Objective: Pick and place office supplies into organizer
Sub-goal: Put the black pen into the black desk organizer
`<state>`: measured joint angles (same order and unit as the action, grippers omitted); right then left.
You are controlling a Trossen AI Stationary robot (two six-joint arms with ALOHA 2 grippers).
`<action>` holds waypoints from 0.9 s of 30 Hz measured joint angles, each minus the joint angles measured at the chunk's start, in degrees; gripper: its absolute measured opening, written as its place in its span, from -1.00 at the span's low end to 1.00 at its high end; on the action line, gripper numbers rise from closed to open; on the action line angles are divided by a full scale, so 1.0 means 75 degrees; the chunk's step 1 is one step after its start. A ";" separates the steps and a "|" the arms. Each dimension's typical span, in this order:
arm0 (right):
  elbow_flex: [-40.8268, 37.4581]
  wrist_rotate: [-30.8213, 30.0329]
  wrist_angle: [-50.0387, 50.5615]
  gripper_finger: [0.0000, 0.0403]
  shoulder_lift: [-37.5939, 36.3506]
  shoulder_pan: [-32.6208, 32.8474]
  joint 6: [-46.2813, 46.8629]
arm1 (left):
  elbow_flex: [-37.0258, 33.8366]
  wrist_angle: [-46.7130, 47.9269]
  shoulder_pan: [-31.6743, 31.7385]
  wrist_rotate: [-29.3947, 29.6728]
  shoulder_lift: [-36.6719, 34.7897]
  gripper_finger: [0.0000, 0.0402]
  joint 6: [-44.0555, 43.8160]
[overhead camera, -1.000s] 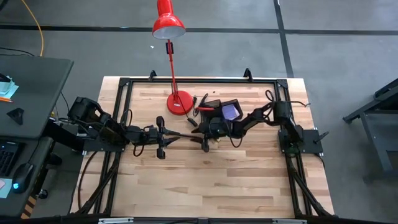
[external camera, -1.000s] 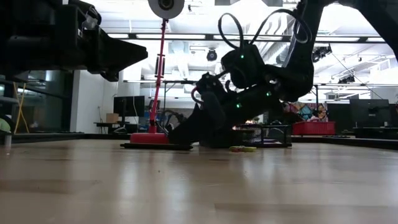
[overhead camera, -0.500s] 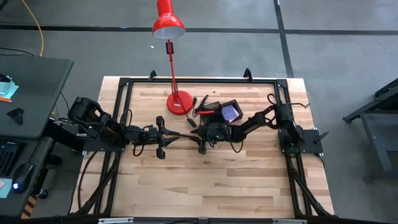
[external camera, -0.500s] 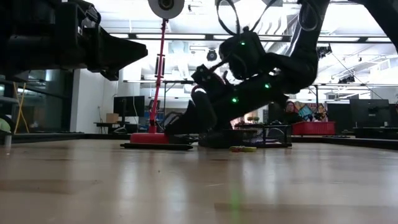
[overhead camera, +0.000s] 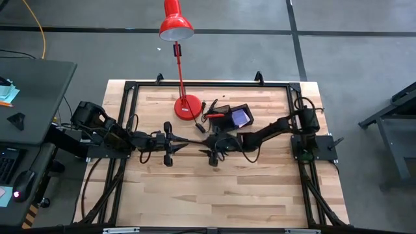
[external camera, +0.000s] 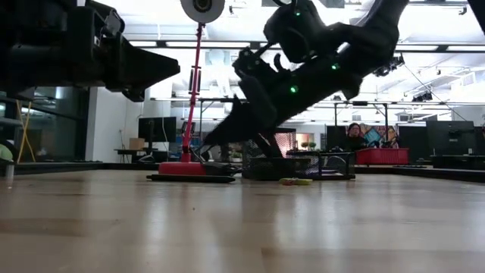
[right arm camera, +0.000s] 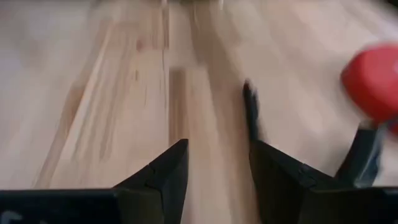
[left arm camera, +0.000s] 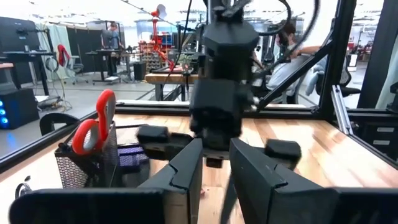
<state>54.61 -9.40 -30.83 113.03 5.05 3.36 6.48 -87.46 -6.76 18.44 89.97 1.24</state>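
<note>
The black mesh organizer [overhead camera: 224, 121] stands on the table by the red lamp's base. It holds the red-handled scissors [left arm camera: 93, 127] upright and a purple-blue pad [overhead camera: 240, 117]. A tiny yellow piece [external camera: 295, 181] lies on the table in front of it. A thin dark pen [right arm camera: 250, 118] lies on the wood just beyond my right gripper [right arm camera: 217, 165]. That gripper hangs open above the table mid-board [overhead camera: 209, 153], slanting down, with nothing between its fingers. My left gripper [left arm camera: 214, 177] waits level at mid-left [overhead camera: 185, 143], facing the right one, its fingers slightly apart and empty.
A red desk lamp stands with its round base [overhead camera: 187, 107] left of the organizer, its stem [external camera: 191, 98] rising above the table. The black frame rail [overhead camera: 208, 83] runs along the far edge. Bare wood [overhead camera: 214, 195] lies toward the near edge.
My right gripper has lifted off the table beside the organizer and drawn away from it toward the near edge, its forearm swinging out from over the organizer. The yellow piece stays where it was.
</note>
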 joint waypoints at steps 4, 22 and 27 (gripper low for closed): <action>-0.0002 -0.0301 -0.0081 -0.24 0.0169 0.0200 0.0294 | 0.0000 0.0023 0.0000 0.0000 0.0000 -0.63 -0.0001; -0.0002 -0.0946 0.0086 -0.29 0.0766 -0.0188 0.0234 | 0.0000 -0.0204 0.0000 0.0000 0.0000 -0.63 0.0057; -0.0002 -0.0943 0.0123 -0.32 0.0772 -0.0188 0.0122 | 0.0000 -0.0198 0.0000 0.0000 0.0000 -0.63 0.0054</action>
<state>54.59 -16.47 -29.91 118.83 3.64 4.28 6.48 -88.95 -6.76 18.44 89.97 1.65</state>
